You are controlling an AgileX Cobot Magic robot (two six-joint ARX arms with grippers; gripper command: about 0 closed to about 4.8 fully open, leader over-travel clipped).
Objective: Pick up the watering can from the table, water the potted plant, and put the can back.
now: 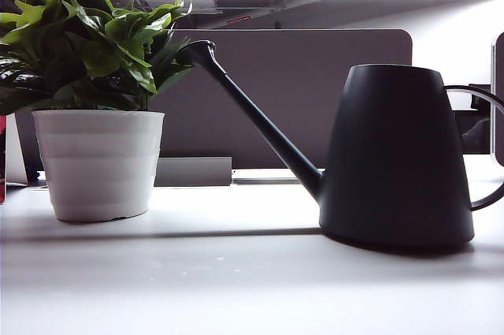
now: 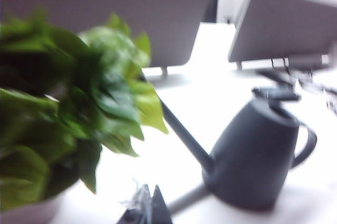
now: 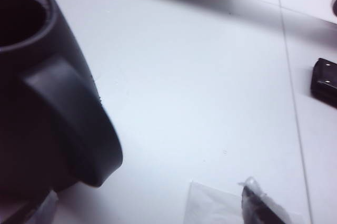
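The dark grey watering can (image 1: 394, 154) stands upright on the white table (image 1: 236, 288), its long spout pointing up toward the potted plant (image 1: 87, 43) in a white ribbed pot (image 1: 98, 161). No gripper shows in the exterior view. In the blurred left wrist view, my left gripper (image 2: 148, 203) hangs shut and empty above the table, between the plant (image 2: 68, 108) and the can (image 2: 258, 155). My right gripper (image 3: 147, 205) stands open beside the can's loop handle (image 3: 73, 124). The handle lies near one finger, with bare table between the fingertips (image 3: 255, 197).
A grey partition panel (image 1: 299, 91) runs behind the can and the plant, and a second one (image 2: 284, 23) stands further off. A small black object (image 3: 324, 79) lies on the table beyond the right gripper.
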